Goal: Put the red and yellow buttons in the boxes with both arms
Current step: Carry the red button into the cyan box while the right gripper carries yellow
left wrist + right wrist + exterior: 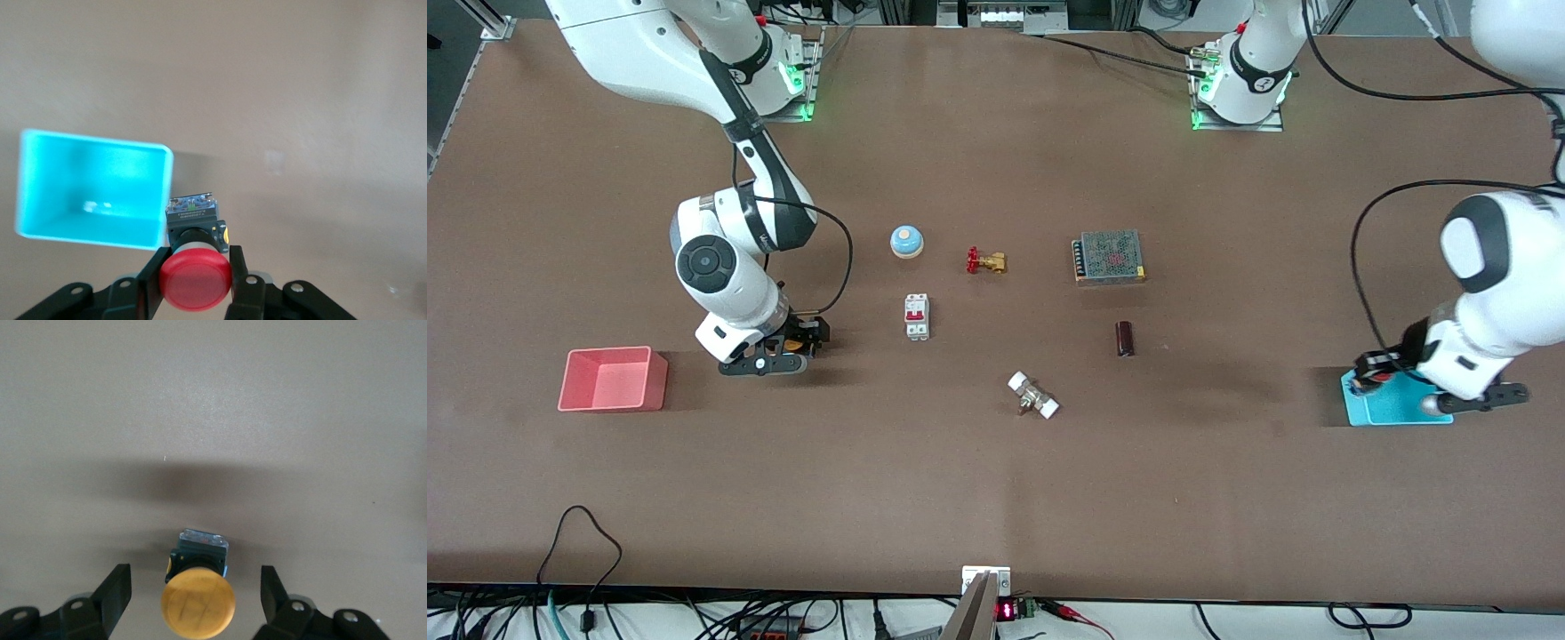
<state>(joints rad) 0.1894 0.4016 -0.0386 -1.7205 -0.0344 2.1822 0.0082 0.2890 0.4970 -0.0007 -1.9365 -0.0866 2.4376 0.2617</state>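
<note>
The brown counter (996,480) spans the whole scene, with both arms' bases along the edge farthest from the front camera and cables along the nearest edge. At the right arm's end sits the pink-red box (613,379), open-topped with nothing in it; at the left arm's end sits the cyan box (93,193), partly covered by the left arm in the front view, and its visible inside holds nothing. Between the boxes lie a grey mesh-topped unit (1109,257), a white breaker (917,316), a blue dome (906,241), a brass valve (986,260), a white-ended fitting (1033,396) and a dark cylinder (1125,338). The left gripper (195,283) hangs just beside the cyan box's rim, its fingers (151,280) clamped on the cap of the red button (195,279). The right gripper (195,593), low near the pink-red box, stands with its fingers (117,587) spread on either side of the yellow button (198,601), clear of its cap, the button resting on the counter.
</note>
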